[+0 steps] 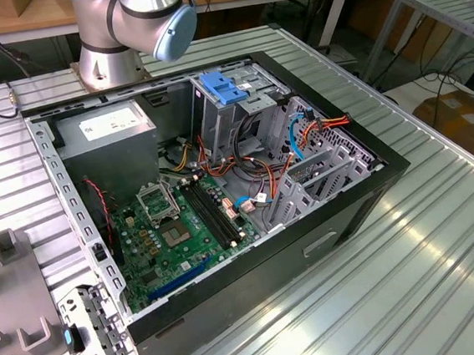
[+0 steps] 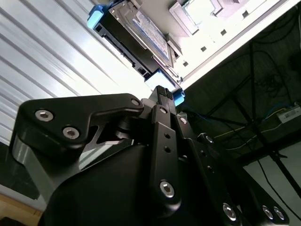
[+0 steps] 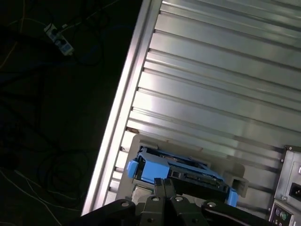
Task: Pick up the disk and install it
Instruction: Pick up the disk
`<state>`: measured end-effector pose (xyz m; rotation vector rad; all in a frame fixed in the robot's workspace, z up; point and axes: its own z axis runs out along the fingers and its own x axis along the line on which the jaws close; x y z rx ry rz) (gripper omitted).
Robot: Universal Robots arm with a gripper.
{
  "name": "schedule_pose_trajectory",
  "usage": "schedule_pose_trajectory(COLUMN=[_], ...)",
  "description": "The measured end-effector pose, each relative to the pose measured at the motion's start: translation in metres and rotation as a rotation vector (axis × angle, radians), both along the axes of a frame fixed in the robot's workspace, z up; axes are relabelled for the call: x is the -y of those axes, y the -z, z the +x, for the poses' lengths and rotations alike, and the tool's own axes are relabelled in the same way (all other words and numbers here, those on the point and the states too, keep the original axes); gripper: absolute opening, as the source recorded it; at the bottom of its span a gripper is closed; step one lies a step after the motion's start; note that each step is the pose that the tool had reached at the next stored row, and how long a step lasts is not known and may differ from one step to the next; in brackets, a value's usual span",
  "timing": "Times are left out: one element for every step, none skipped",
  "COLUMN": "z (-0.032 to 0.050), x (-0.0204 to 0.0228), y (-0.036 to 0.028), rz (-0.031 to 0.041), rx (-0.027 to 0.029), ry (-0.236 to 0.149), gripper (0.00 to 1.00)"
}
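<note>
jaws closed — empty, disk (image 3: 193,170) ahead, slatted table (image 3: 211,84)

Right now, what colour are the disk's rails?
Blue. The rails on the disk show best in the second wrist view.

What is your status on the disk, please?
End effector overlaps edge of disk in wrist views, height above it and contact unclear. Disk lying on grey fixture, not installed. Nothing between them.

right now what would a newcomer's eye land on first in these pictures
In the exterior view, the open computer case on the ribbed metal table stands out, with its green circuit board laid bare and a bright blue bracket on top of the drive cage. In both wrist views, the disk with blue side rails sits ahead of the black hand.
</note>
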<state>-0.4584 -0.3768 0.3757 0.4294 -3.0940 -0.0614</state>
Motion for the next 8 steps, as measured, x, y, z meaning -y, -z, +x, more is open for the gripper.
schedule_pose_trajectory(z=[0.0000,0.0000,0.0000,0.0000,0.0000,0.0000,0.0000,0.0000], x=[0.0000,0.0000,0.0000,0.0000,0.0000,0.0000,0.0000,0.0000], y=[0.0000,0.0000,0.0000,0.0000,0.0000,0.0000,0.0000,0.0000], rz=[0.0000,0.0000,0.0000,0.0000,0.0000,0.0000,0.0000,0.0000], rx=[0.0000,-0.0001,-0.0001,0.0000,-0.0001,0.0000,-0.0001,0.0000], ry=[-0.009,-0.018,-0.026,-0.032,-0.045,-0.052,-0.058,-0.064], gripper=[0.11,0.11,0.11,0.11,0.11,0.11,0.11,0.11])
